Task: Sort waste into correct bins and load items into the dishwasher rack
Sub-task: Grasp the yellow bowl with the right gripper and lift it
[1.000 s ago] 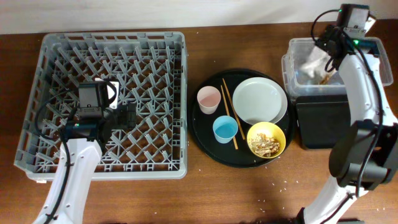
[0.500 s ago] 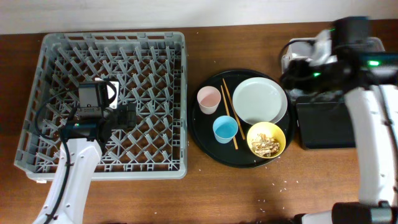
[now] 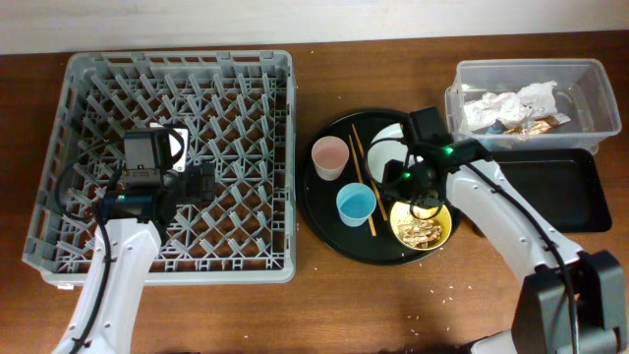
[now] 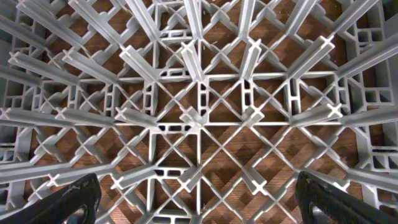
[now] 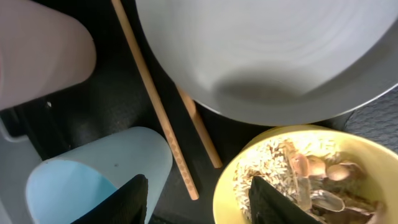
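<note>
The grey dishwasher rack [image 3: 167,162] fills the left, and my left gripper [image 3: 197,184] hangs open and empty over its pegs [image 4: 199,124]. My right gripper [image 3: 405,187] is open and empty, low over the round black tray between the light-blue cup [image 3: 355,205] and the yellow bowl [image 3: 421,224]. The right wrist view shows its fingers [image 5: 202,202] astride the chopsticks [image 5: 152,99], with the blue cup [image 5: 93,174] to the left and the bowl of food scraps [image 5: 305,174] to the right. The white plate [image 5: 267,50] and pink cup [image 3: 329,157] lie beyond. White napkins [image 3: 506,103] and a brown-gold wrapper [image 3: 539,125] lie in the clear tub [image 3: 580,79].
The round black tray [image 3: 334,226] carries the plate, bowl, cups and chopsticks. The shallow black rectangular tray [image 3: 550,192] sits just in front of the clear tub at the right. My right arm hides part of the plate from overhead. A few crumbs lie on the table [image 3: 452,290].
My right arm has swung from over the clear tub down and left to the round tray, between blue cup and yellow bowl. The black rectangular tray is still partly covered. The left arm is still.
</note>
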Controlling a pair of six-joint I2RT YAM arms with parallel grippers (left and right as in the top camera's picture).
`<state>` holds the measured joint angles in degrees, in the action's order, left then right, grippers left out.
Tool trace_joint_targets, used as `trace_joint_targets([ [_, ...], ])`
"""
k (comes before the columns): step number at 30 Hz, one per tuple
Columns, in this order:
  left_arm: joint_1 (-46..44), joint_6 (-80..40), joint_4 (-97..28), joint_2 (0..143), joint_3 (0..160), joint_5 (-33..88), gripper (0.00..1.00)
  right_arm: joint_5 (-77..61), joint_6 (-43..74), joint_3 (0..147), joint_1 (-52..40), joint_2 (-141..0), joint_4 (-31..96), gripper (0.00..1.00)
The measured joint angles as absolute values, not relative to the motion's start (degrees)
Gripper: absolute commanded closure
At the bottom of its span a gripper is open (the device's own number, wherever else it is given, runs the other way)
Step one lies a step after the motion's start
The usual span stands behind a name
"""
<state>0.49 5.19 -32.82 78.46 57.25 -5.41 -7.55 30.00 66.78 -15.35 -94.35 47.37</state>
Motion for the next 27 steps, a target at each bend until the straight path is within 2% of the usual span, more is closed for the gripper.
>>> trace_joint_targets([
  [5, 0.5, 5.2, -32.8, 78.5, 57.3, -5.4, 0.01, -7.6, 31.9, 66.7, -15.5, -100.3, 49.0, 0.48],
  [6, 0.5, 5.2, -32.8, 78.5, 57.3, -5.4, 0.01, -7.6, 32.4, 66.7, -15.5, -101.7, 49.0, 0.57],
  [7, 0.5, 5.2, -32.8, 78.5, 57.3, -5.4, 0.01, -7.6, 32.7, 66.7, -15.5, -102.6, 49.0, 0.75],
  [9, 0.5, 5.2, -32.8, 78.5, 57.3, -5.4, 0.01, -7.6, 32.8, 66.7, -15.5, -102.8, 49.0, 0.89],
  [11, 0.5, 5.2, -32.8, 78.5, 57.3, -5.4, 0.01, -7.6, 33.1, 66.7, -15.5, -102.8, 49.2, 0.96],
  [19, 0.5, 5.2, -32.8, 78.5, 57.3, -5.4, 0.01, -6.9, 33.8, 67.0, -15.5, -102.5, 51.0, 0.96],
  [27, 0.5, 5.2, -32.8, 78.5, 57.3, -5.4, 0.01, -7.2, 29.9, 80.2, -14.7, -99.3, 65.6, 0.96],
])
